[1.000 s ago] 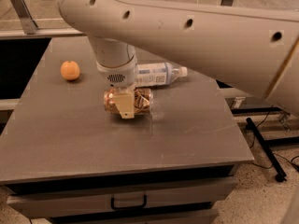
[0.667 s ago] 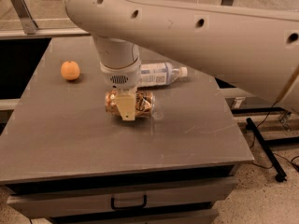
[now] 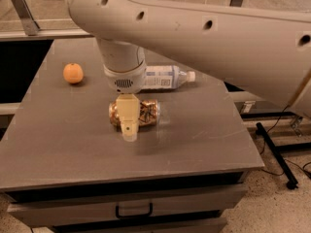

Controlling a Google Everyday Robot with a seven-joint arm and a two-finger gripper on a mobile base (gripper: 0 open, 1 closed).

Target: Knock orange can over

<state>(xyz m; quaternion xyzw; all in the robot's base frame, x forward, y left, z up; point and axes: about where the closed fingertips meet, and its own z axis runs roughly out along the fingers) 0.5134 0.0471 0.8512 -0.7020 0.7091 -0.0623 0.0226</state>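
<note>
The orange can [image 3: 145, 112] lies on its side near the middle of the grey table [image 3: 204, 144], its long axis running left to right. My gripper [image 3: 128, 126] hangs straight down from the white wrist [image 3: 124, 72] and sits right over the can's left half, with its cream-coloured front part covering that part of the can. The can's right end with its silvery rim shows past the gripper.
A clear plastic bottle [image 3: 167, 76] with a pale label lies on its side just behind the can. A small round orange fruit [image 3: 73, 73] sits at the back left of the table. A drawer with a handle [image 3: 132, 210] is below the front edge. My big white arm [image 3: 218, 38] spans the upper view.
The wrist and upper arm have shifted slightly to the right. The can has come down slightly; the bottle and the fruit stay where they were.
</note>
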